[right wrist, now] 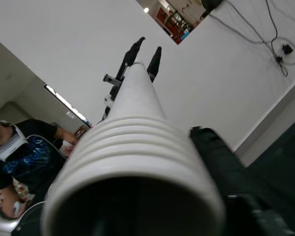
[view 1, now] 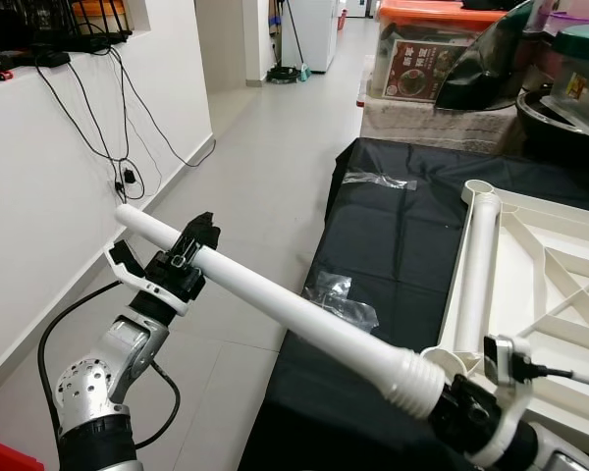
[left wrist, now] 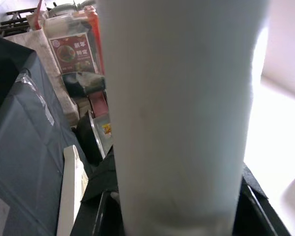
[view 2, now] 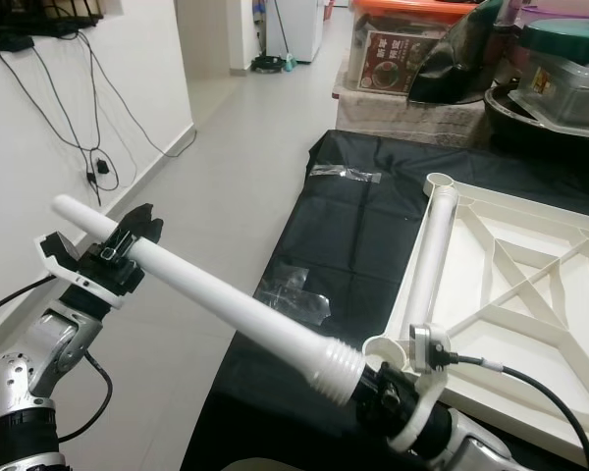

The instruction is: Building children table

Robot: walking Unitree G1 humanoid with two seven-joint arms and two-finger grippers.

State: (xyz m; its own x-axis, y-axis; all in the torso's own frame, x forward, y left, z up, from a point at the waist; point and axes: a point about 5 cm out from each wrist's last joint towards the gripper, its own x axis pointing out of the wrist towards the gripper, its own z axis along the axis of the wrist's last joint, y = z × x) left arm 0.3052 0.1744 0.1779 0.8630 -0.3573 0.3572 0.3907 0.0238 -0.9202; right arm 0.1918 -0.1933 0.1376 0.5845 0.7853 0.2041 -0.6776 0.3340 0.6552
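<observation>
White plastic leg (view 1: 294,312) spans between both claws. Left gripper (view 1: 198,245) is clamped round its plain end; right gripper (view 1: 452,402) grips its threaded end, just beside the upturned tabletop (view 1: 550,294) on black cloth (view 1: 393,245).

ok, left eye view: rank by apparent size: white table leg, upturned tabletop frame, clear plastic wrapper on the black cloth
1. Upturned tabletop frame, though the picture's edge cuts it off.
2. White table leg, held by both grippers; being nearer the camera inflates it, so its gap to the frame is unsure.
3. Clear plastic wrapper, clearly smallest.
</observation>
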